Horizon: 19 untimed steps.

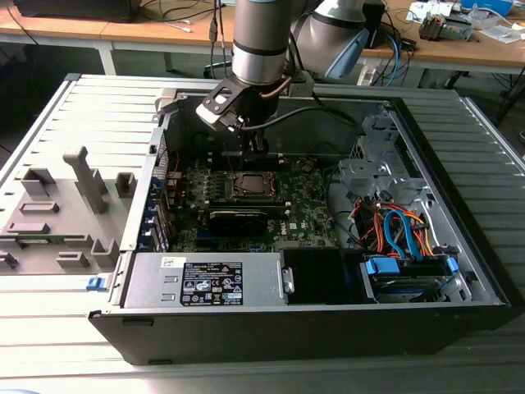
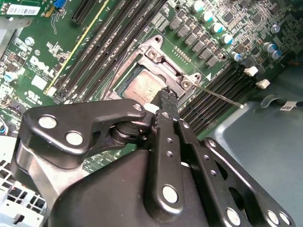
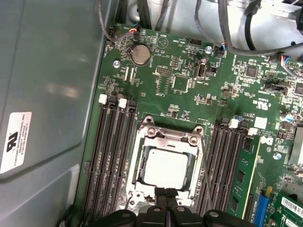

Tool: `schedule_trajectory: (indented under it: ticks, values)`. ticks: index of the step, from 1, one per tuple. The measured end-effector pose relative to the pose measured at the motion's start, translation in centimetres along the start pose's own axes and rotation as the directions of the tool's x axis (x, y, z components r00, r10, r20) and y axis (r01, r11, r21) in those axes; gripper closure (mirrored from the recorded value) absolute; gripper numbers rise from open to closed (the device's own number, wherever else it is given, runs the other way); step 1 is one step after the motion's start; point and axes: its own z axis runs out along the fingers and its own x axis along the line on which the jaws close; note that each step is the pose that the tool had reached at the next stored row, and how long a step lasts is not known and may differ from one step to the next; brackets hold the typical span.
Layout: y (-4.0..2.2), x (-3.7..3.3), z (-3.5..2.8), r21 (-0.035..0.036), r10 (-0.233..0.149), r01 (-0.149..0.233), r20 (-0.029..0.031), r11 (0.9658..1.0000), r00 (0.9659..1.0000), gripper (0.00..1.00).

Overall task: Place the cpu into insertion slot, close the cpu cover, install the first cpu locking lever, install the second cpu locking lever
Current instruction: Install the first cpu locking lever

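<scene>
Silver metal is framing the insertion slot (image 1: 249,185) in the exterior view, on the green motherboard (image 1: 308,209) inside the open computer case (image 1: 328,328), and the gripper (image 1: 256,150) is hanging close over the slot's far edge. In the second wrist view the fingers (image 2: 165,101) are pressing together with nothing between them. Their tip is resting at or just above the edge of the cpu cover (image 2: 163,59), which is lying down around the cpu (image 2: 141,87), while a thin locking lever (image 2: 220,96) is sticking out free over the memory slots (image 2: 227,80). In the first wrist view the cpu (image 3: 165,168) is sitting in the slot, framed by the cover (image 3: 165,137). As I judge it, the closed tip is risking a slide off that narrow rim onto the chip or the board. The unlatched lever is also leaving the cover free to lift, and its wire is risking a bend if caught askew.
</scene>
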Motion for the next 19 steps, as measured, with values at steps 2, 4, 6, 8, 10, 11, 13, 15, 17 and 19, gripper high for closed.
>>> schedule_trajectory:
  ticks: [2, 4, 6, 8, 10, 11, 13, 15, 17, 19]
  values:
    - [0.00, 0.00, 0.00, -0.0011, -0.029, 0.029, 0.0016, 0.9996, 0.9996, 0.89]
    - [0.00, 0.00, 0.00, -0.0018, -0.049, 0.049, 0.0026, 0.9988, 0.9988, 0.89]
    - [0.00, 0.00, 0.00, -0.0021, -0.059, 0.059, 0.0033, 0.9982, 0.9982, 0.89]
    - [0.00, 0.00, 0.00, -0.0026, -0.073, 0.073, 0.0040, 0.9973, 0.9973, 0.89]
    - [0.00, 0.00, 0.00, -0.0030, -0.086, 0.086, 0.0047, 0.9963, 0.9963, 0.89]
    - [0.00, 0.00, 0.00, -0.0031, -0.088, 0.088, 0.0049, 0.9961, 0.9961, 0.89]
    - [0.00, 0.00, 0.00, -0.0033, -0.094, 0.094, 0.0052, 0.9956, 0.9956, 0.89]
    - [0.00, 0.00, 0.00, -0.0035, -0.100, 0.100, 0.0055, 0.9950, 0.9950, 0.89]
    - [0.00, 0.00, 0.00, -0.0037, -0.108, 0.108, 0.0059, 0.9942, 0.9942, 0.89]
    - [0.00, 0.00, 0.00, -0.0041, -0.119, 0.119, 0.0066, 0.9928, 0.9928, 0.89]
